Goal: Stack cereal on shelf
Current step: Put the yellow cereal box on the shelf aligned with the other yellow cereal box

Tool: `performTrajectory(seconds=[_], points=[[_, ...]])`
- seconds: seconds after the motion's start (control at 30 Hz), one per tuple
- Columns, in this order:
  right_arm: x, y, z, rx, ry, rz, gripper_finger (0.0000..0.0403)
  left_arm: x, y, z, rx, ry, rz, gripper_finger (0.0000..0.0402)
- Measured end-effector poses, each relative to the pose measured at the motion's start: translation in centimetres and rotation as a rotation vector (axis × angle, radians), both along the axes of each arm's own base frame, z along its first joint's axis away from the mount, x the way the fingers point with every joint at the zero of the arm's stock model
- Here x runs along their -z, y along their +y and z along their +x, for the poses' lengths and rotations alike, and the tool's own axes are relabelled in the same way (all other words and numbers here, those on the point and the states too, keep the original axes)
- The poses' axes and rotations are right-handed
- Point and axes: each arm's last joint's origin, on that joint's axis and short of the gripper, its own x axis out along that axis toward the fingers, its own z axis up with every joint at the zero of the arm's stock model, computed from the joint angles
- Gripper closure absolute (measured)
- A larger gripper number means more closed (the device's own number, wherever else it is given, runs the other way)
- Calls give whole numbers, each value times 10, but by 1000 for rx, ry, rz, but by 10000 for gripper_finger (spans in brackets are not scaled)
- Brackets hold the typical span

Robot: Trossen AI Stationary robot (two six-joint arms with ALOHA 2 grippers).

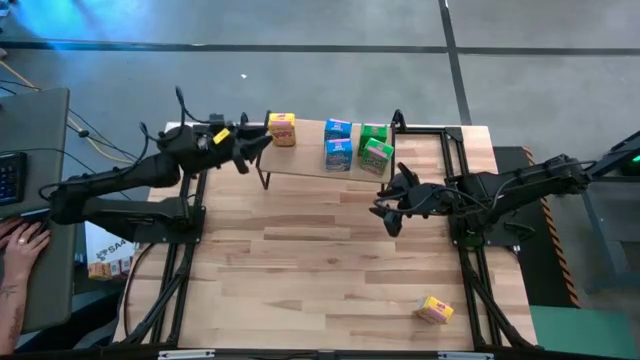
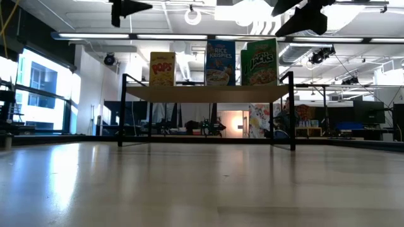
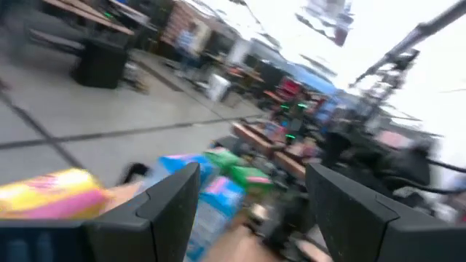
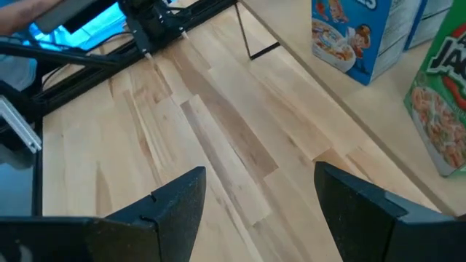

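Note:
The shelf (image 1: 305,150) stands at the table's far edge. On its plank (image 2: 208,94) several cereal boxes stand upright on their bottoms: a yellow one (image 1: 282,129) at the left, two blue ones (image 1: 338,130) in the middle, two green ones (image 1: 377,157) at the right. Another yellow box (image 1: 434,310) lies on the table near the front right. My left gripper (image 1: 255,145) is open, raised beside the shelf's left end and pointing level along it. My right gripper (image 1: 385,205) is open above the table, just in front of the shelf's right end.
Bare wooden table (image 1: 320,260) spreads in front of the shelf. Black arm frames (image 1: 180,260) run along both table sides. A person's hand (image 1: 20,245) rests on a desk beyond the left edge.

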Motion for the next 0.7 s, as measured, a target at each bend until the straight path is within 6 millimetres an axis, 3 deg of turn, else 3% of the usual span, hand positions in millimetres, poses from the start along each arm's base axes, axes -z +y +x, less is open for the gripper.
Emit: performTrajectory(seconds=[0.17,0.37,0.7], points=[[0,1,0,-29,6,11,151,-1,4,-2,-66,-4,28,161],[0,1,0,-26,3,23,151,-4,2,-1,-5,-26,63,161],[0,5,0,35,-24,199,151,0,-32,8,192,27,132,161]])
